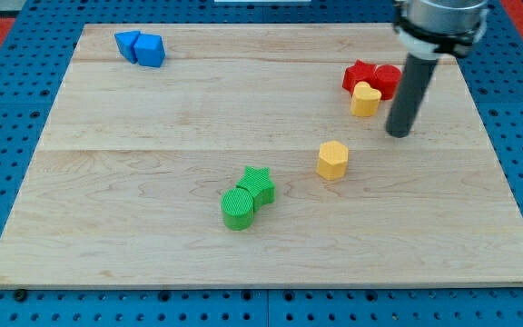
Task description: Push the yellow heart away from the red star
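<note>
The yellow heart (365,99) lies at the view's upper right, touching the lower edge of the red star (360,76). A red round block (388,80) sits against the star's right side. My tip (399,133) rests on the board just right of and slightly below the yellow heart, a short gap apart from it.
A yellow hexagon block (332,160) lies below and left of the heart. A green star (259,183) touches a green cylinder (238,207) near the middle bottom. Two blue blocks (141,47) sit together at the upper left. The wooden board (107,182) ends at a blue pegboard surround.
</note>
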You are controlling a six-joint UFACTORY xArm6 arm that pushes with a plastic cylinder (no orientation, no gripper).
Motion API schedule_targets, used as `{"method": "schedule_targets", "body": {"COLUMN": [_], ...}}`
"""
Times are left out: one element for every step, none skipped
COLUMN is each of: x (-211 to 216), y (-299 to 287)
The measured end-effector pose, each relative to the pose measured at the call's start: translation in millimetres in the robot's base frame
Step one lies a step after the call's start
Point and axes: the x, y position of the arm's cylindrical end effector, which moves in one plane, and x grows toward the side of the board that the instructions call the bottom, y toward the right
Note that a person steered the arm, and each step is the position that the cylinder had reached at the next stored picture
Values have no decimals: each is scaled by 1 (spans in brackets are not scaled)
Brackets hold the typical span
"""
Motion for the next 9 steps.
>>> {"method": "schedule_targets", "body": {"x": [0,0,0,0,0,0,0,-1,-6], "y": [15,26,35,43,51,62,73,80,71]}}
